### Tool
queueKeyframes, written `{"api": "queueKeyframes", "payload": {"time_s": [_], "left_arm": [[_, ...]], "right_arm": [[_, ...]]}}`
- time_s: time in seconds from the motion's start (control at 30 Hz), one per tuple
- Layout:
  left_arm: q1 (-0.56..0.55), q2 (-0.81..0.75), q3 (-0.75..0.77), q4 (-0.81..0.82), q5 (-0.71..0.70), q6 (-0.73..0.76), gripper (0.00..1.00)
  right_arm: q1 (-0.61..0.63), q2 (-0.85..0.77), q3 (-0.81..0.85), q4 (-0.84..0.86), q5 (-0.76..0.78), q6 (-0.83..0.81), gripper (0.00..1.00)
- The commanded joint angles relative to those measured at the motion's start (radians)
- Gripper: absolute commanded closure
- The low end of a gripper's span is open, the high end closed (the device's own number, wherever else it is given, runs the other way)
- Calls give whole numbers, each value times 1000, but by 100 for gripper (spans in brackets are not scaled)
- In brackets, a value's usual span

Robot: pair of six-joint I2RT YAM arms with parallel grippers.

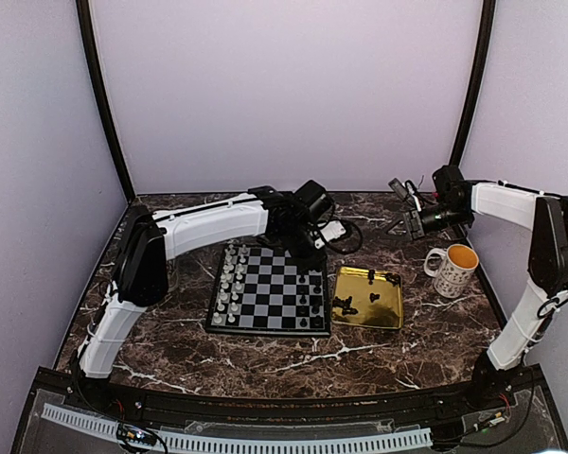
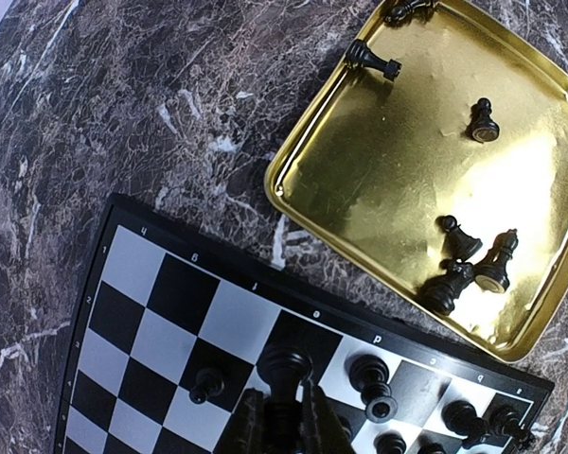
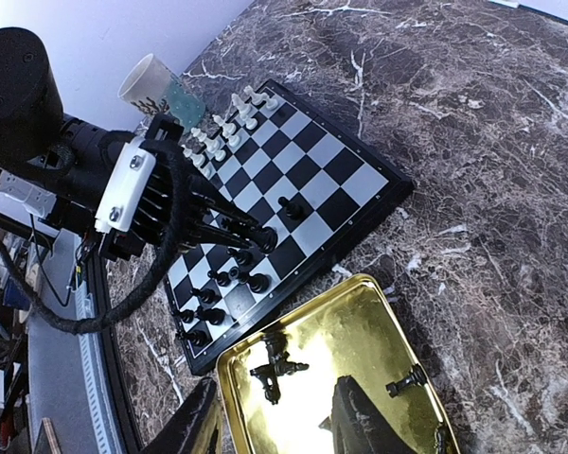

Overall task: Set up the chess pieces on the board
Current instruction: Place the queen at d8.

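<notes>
Left hand (image 2: 284, 397): closed on an upright black piece (image 2: 284, 364), low over the far right part of the board (image 2: 123, 274).
Coming move: straight down; the piece's long axis is vertical, with its square directly beneath.
Right hand (image 3: 276, 421): fingers spread, holding nothing, above the gold tray (image 2: 379, 180).
Loose black pieces (image 2: 469, 270): in the tray, right of the board; right arm nearer.
Writing: letters and numbers along the board's rim, seemingly d, e, f.
</notes>
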State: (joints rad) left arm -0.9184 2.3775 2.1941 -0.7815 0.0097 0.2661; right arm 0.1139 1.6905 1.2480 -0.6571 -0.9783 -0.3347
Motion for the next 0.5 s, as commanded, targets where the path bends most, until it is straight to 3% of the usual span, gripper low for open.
{"api": "queueKeyframes", "payload": {"time_s": [0.0, 0.47], "left_arm": [[0, 9, 34, -39, 5, 35, 91], [0, 69, 78, -60, 5, 37, 91]], "right_arm": [[-5, 10, 30, -17, -34, -18, 60], [-5, 24, 37, -40, -54, -32, 62]]}}
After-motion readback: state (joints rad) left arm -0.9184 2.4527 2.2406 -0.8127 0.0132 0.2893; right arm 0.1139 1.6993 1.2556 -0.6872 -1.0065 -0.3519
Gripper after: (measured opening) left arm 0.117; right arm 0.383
